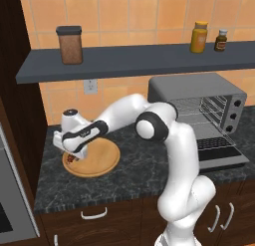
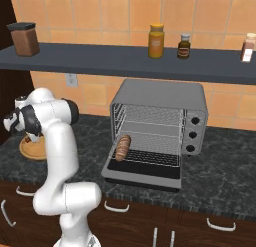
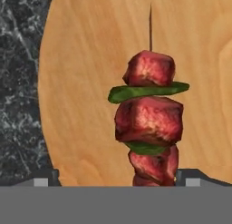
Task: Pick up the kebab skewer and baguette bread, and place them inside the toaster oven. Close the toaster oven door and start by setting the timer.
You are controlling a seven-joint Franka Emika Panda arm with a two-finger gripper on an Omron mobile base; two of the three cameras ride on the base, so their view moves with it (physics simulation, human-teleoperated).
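- Tool [image 1: 72, 155] lowered over the round wooden board [image 1: 102, 163] at the left end of the dark stone worktop [image 1: 139, 170], pointing down at it.
- In the hand view, two dark finger tips [image 3: 195, 175] standing wide apart, one at each lower corner; released, nothing pinched between them.
- Kebab skewer [image 3: 148, 123] lying on the wooden board directly under the tool, between the two finger tips but touching neither; red meat chunks and green slices threaded along it, bare stick end pointing away from the tool toward the top of that view.
- From the left base view, only a small dark red bit of the skewer visible just below the hand, on the near-left part of the board.
- Toaster oven [image 2: 159, 122] well to the right of the board on the same worktop, at the far side against the tiled wall.
- Toaster oven door [image 2: 145, 173] folded down flat toward the near edge, cavity open, wire rack showing.
- Baguette bread [image 2: 122, 147] already inside, lying on the rack at its left side, one end poking toward the door.
- Above, a dark shelf [image 1: 129, 61] carrying a brown canister [image 1: 69, 44] at left, a yellow jar [image 1: 199, 37] and a small dark bottle [image 1: 220, 41] at right.
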